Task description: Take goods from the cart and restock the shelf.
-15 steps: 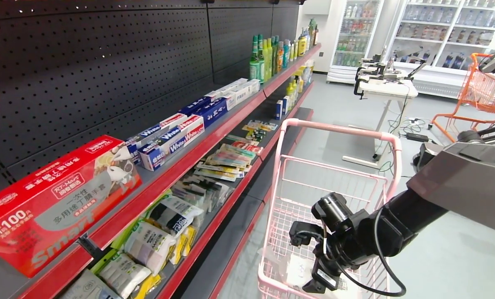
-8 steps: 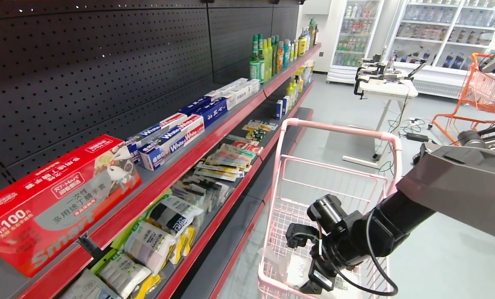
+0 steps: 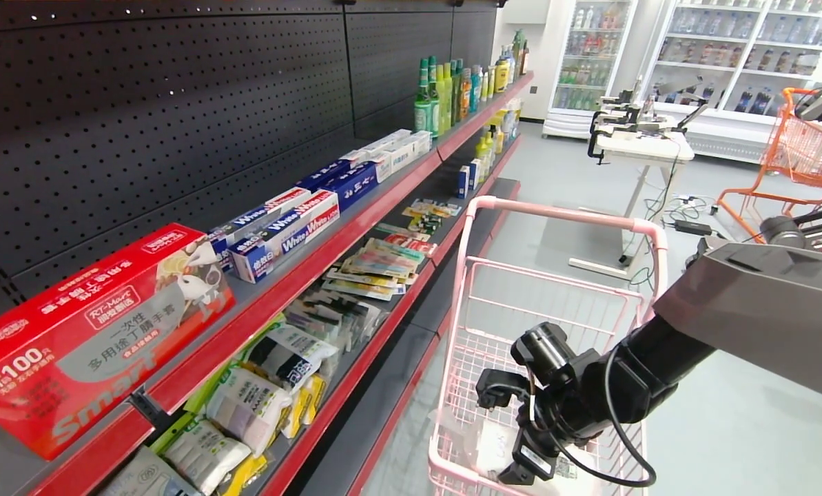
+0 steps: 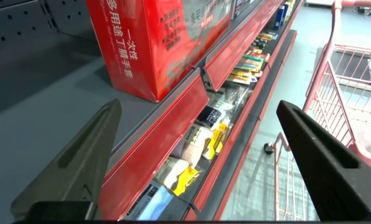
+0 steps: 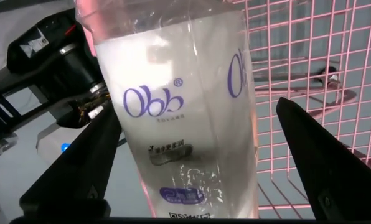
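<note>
The pink wire cart (image 3: 555,212) stands in the aisle, with the shelf (image 3: 328,256) running along its left side. The right arm reaches down into the cart's basket, where the right end effector (image 3: 515,470) sits low near the front corner. In the right wrist view this end effector (image 5: 197,111) has its fingers (image 5: 79,168) spread wide apart. A clear pack (image 5: 185,124) of white goods lies between them on the cart's wire floor. One finger is close against the pack and the other is apart from it, so it is not clamped.

The left end effector (image 4: 198,109) is on the shelf side of the cart, level with the shelf's red front edge, with its fingers also well apart.

On the top shelf board left of the cart lies a red box (image 3: 100,324). Toothpaste boxes (image 3: 286,227) sit farther along, and green bottles (image 3: 438,96) stand beyond the cart's handle. Pale pouches (image 3: 245,406) fill the board below
</note>
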